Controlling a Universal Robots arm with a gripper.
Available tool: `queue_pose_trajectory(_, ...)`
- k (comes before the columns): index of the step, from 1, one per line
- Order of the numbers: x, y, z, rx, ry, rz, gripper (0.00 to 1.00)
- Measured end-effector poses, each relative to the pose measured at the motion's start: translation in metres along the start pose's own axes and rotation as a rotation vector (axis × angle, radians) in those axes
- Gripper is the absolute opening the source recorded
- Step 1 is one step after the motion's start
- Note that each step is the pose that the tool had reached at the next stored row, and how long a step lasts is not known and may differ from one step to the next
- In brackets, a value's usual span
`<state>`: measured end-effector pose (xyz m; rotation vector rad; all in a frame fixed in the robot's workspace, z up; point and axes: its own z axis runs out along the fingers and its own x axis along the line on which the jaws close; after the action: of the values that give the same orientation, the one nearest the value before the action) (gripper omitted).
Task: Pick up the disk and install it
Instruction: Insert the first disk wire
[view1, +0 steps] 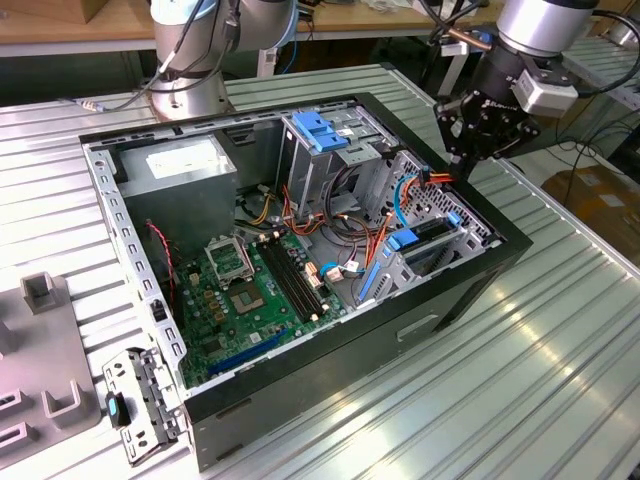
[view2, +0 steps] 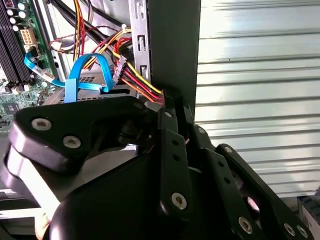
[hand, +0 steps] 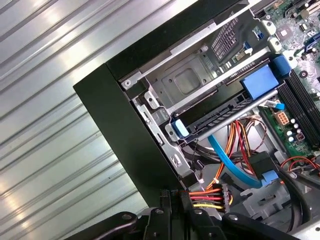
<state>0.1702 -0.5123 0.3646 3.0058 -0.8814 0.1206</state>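
Hanging over the far corner of the open computer case (view1: 470, 290) at the exterior view's right, the gripper (view1: 463, 160) sat just beside a bundle of red, orange and yellow power wires (hand: 207, 196). It was nearly closed, though in both wrist views its own black linkages blocked the tips (view2: 170, 100) (hand: 177, 197).

The disk (view1: 432, 232) lay in the drive cage along the case's right wall, seen edge-on as a dark slab between blue rails. Its face and label were hidden in the first wrist view (hand: 220, 117) as well.

Counted, the scene held two arms, one case, one green motherboard (view1: 250, 295), one grey power-supply box (view1: 180, 165) in the far left corner, and one blue latch (view1: 320, 130) on top of the far cage. One light-blue ribbon cable (view2: 90, 70) looped near the cage.

The case stood on a ribbed metal table (view1: 540, 380). A grey plate with raised holders rested at its near left, partly cut off by the frame edge. A wooden bench (view1: 110, 25) ran along behind the table.
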Motion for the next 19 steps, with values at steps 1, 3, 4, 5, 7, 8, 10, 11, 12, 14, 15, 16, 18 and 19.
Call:
queue_pose_trajectory(1, 0.0000, -0.0001, -0.0008, 0.0001, -0.0001, 0.000, 0.18)
queue_pose_trajectory(3, 0.0004, -0.0001, -0.0060, 0.0001, -0.0002, 0.000, 0.17)
queue_pose_trajectory(4, 0.0004, -0.0001, -0.0058, 0.0003, -0.0003, 0.000, 0.17)
queue_pose_trajectory(5, 0.0004, -0.0001, -0.0058, 0.0003, -0.0003, 0.000, 0.17)
queue_pose_trajectory(7, 0.0004, -0.0001, -0.0059, 0.0002, -0.0002, 0.001, 0.17)
queue_pose_trajectory(8, -0.0004, 0.0005, -0.0059, -0.0002, -0.0001, 0.006, 0.17)
queue_pose_trajectory(10, -0.0029, 0.0021, -0.0062, -0.0007, 0.0000, 0.011, 0.17)
queue_pose_trajectory(11, -0.0042, 0.0029, -0.0063, -0.0007, 0.0000, 0.012, 0.17)
queue_pose_trajectory(12, -0.0066, 0.0045, -0.0066, -0.0008, 0.0000, 0.012, 0.17)
queue_pose_trajectory(14, -0.0099, 0.0068, -0.0068, -0.0008, 0.0000, 0.013, 0.17)
queue_pose_trajectory(15, -0.0103, 0.0071, -0.0068, -0.0012, 0.0001, 0.019, 0.17)
queue_pose_trajectory(16, -0.0104, 0.0071, -0.0067, -0.0020, 0.0002, 0.031, 0.17)
queue_pose_trajectory(18, -0.0104, 0.0071, -0.0067, -0.0045, 0.0008, 0.061, 0.17)
queue_pose_trajectory(19, -0.0104, 0.0071, -0.0066, -0.0055, 0.0009, 0.074, 0.17)
